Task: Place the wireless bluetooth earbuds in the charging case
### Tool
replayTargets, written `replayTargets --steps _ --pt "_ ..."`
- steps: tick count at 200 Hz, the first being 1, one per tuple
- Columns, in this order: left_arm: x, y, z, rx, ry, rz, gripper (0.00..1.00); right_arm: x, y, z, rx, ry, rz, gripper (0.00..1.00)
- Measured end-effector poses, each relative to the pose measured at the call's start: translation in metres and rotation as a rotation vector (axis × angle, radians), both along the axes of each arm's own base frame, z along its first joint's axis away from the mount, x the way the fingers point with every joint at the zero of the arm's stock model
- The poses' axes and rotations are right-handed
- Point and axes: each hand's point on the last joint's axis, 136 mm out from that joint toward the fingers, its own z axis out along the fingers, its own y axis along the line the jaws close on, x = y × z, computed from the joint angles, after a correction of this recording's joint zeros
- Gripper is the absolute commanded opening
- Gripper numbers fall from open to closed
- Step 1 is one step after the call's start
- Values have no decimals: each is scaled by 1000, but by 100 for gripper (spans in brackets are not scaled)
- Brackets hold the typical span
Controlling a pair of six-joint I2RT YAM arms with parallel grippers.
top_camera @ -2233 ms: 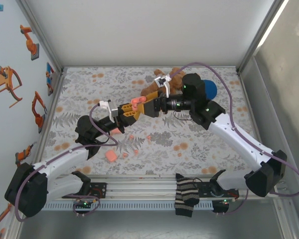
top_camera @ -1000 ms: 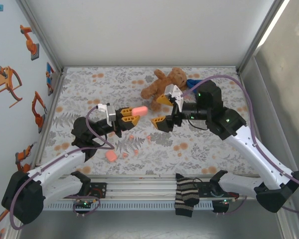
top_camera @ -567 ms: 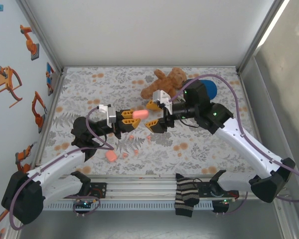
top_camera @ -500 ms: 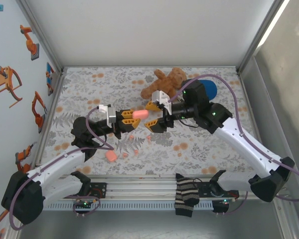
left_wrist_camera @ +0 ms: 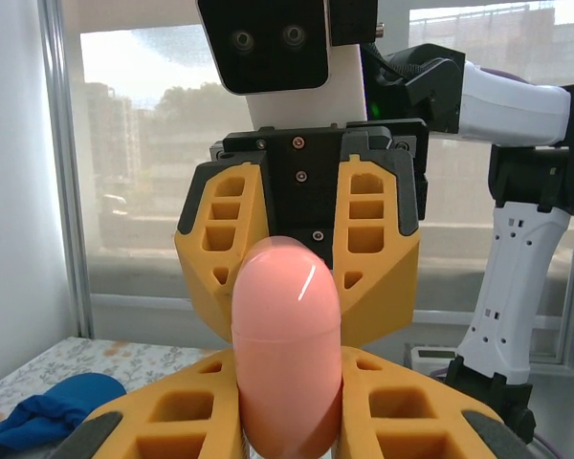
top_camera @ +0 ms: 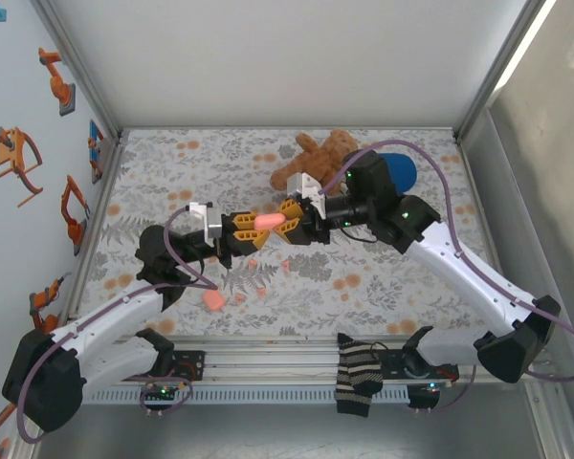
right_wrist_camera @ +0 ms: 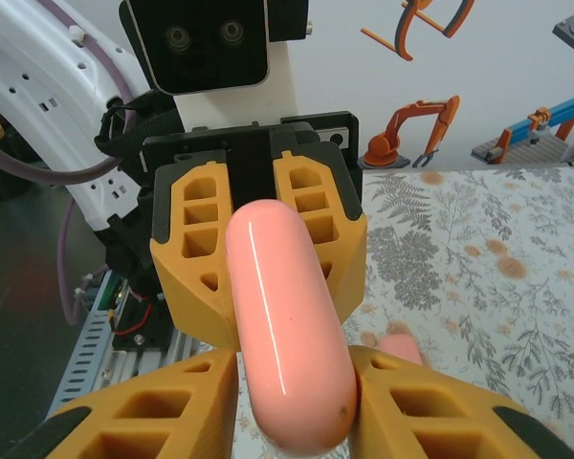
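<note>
Left tool (top_camera: pixel 258 228) clamps charging case (top_camera: pixel 269 221) | right tool (top_camera: pixel 285 223) clamps its other end

Above the middle of the table (top_camera: pixel 172 172), the charging case (top_camera: pixel 270 221) sits between the two grippers. The left gripper (top_camera: pixel 256 230) is on its left and the right gripper (top_camera: pixel 289 222) on its right, and the fingers of each flank one end of it. Nearer the front edge, the earbuds (top_camera: pixel 261 291) lie scattered on the table, with a second case (top_camera: pixel 211 299) just left of them. A teddy bear (top_camera: pixel 318 158) lies behind the right gripper, and a cloth (top_camera: pixel 399 172) lies to the bear's right, toward the far right corner. A sock (top_camera: pixel 357 376) hangs over the rail (top_camera: pixel 268 359) along the near edge, right of centre.
</note>
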Motion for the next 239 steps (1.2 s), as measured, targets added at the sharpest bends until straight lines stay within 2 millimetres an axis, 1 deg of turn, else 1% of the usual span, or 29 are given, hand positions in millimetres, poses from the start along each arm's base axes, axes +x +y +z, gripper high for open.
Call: replayTargets --steps 43,64,73,82,95,100,106,142,150,166,179,191,210,220,239 --pt "-2 1 2 -7 -12 -9 0 -1 1 3 7 -3 3 18" --pt "-2 0 2 -8 -13 -10 0 -1 1 3 8 -4 2 17" --pt "-2 0 2 -8 -14 -10 6 0 1 3 8 -4 1 17" --pt "-2 0 2 -9 -15 -10 19 0 0 3 8 -4 1 17" --pt "-2 0 3 -10 -17 -10 27 -1 0 4 9 -6 0 17" --pt "-2 0 3 -10 -17 -9 34 -1 0 4 9 -7 -2 17" --pt "-1 0 3 -12 -16 -5 38 -1 0 4 8 -8 -5 17" --pt "7 0 -3 7 1 34 52 -2 3 3 -3 28 -29 16" --pt "8 0 -5 16 2 45 56 0 2 2 -7 34 -43 14" --pt "11 1 -7 30 5 71 60 5 1 0 -19 43 -78 11" --pt "11 4 -7 38 -5 101 67 9 -1 -3 -36 49 -113 11" --pt "11 9 -3 39 -26 138 73 14 -2 -7 -53 57 -148 10" --pt "12 20 4 35 -55 218 77 21 -6 -15 -75 83 -198 10" --pt "12 27 6 36 -64 266 81 25 -8 -20 -83 105 -218 9" --pt "15 41 8 50 -81 365 88 39 -18 -31 -97 173 -283 7"
